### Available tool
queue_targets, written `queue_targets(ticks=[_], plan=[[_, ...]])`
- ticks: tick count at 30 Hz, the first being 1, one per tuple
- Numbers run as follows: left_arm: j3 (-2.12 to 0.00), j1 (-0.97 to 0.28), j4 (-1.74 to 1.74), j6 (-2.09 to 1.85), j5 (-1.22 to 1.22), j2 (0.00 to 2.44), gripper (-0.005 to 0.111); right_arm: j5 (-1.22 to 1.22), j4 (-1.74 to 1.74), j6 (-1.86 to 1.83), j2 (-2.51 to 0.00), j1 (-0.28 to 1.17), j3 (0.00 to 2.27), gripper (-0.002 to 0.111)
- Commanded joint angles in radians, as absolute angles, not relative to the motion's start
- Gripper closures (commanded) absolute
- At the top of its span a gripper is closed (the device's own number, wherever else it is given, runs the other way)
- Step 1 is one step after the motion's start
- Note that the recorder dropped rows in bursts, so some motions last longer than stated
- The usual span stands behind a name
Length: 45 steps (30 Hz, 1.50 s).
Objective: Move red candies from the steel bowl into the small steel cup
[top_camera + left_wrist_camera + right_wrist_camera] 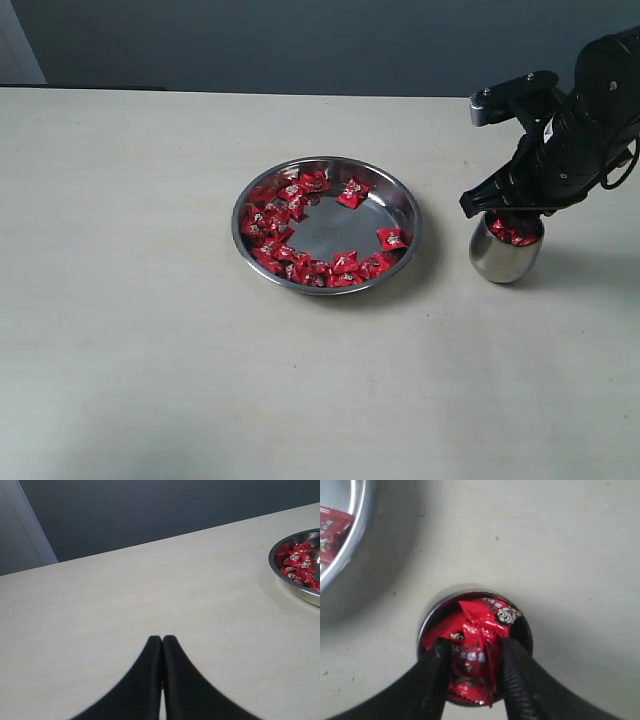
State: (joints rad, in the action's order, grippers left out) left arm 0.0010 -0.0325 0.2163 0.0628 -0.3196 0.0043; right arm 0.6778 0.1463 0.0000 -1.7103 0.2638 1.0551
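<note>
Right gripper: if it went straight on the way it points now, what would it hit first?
The red candies heaped in the small steel cup: the right gripper points into its mouth, fingers either side of the pile. They may already touch.

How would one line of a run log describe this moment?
left gripper: shut | right gripper: jaws apart over small steel cup, red candies between | steel bowl: holds more candies

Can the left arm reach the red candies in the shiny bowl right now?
Probably yes. Only bare table lies between the left arm and the steel bowl, and the red candies lie uncovered in it. Its jaws are shut, though, so they would have to open first.
</note>
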Motion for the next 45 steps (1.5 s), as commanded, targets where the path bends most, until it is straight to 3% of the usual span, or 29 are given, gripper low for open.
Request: queue_targets(ticks=[1, 45], plan=[[0.000, -0.033, 0.219, 0.068, -0.313, 0.000, 0.106, 0.675, 0.156, -0.010, -1.702, 0.256, 1.054, 0.072], [0.000, -0.033, 0.219, 0.068, -0.313, 0.000, 0.106, 0.582, 0.079, -0.010, -1.649, 0.262, 1.113, 0.072]])
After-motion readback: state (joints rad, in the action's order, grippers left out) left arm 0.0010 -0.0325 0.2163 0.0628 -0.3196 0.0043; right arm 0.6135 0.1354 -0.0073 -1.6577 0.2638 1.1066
